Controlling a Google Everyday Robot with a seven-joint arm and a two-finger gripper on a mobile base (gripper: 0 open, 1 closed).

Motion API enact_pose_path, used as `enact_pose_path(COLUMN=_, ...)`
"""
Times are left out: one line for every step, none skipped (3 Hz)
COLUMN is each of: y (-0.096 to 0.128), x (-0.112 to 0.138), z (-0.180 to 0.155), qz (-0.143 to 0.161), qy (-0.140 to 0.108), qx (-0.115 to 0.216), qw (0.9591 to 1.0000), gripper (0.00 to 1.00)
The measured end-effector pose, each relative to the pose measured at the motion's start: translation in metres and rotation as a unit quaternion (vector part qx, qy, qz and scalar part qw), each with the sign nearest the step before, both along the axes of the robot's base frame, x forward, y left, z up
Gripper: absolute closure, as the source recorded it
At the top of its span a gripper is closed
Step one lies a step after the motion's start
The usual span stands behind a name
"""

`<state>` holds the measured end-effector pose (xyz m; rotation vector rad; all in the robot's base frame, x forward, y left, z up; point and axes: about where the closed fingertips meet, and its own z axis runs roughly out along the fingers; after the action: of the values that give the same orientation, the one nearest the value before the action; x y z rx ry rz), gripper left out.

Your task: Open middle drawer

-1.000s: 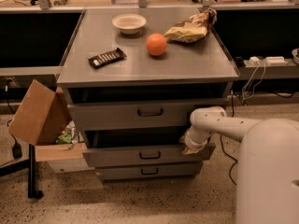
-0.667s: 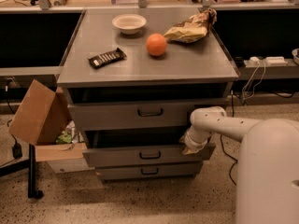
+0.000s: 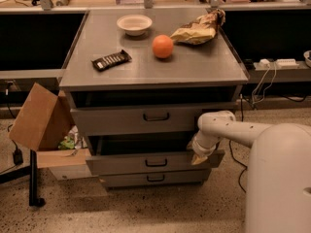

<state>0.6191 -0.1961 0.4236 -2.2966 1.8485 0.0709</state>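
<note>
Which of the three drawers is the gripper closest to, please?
The middle drawer, with the medium-height front between the taller top drawer and the slim bottom drawer; the gripper sits at the right end of its front.

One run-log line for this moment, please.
task: open middle drawer | middle drawer: partly pulled out | tool: at drawer front's right end

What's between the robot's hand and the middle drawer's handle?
Only the middle drawer's bare grey front, in the camera view; the hand sits at its right end.
</note>
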Motion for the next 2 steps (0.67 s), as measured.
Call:
enact_pose_path(y=0.0, x=0.0, z=-0.0001, qz=0.0, qy=0.0, qx=0.0, qw=1.0, gripper=0.0)
enact_pose_path(y=0.0, x=0.0, z=-0.0001, qz=0.0, qy=0.0, qx=0.0, qw=1.0, gripper=0.0)
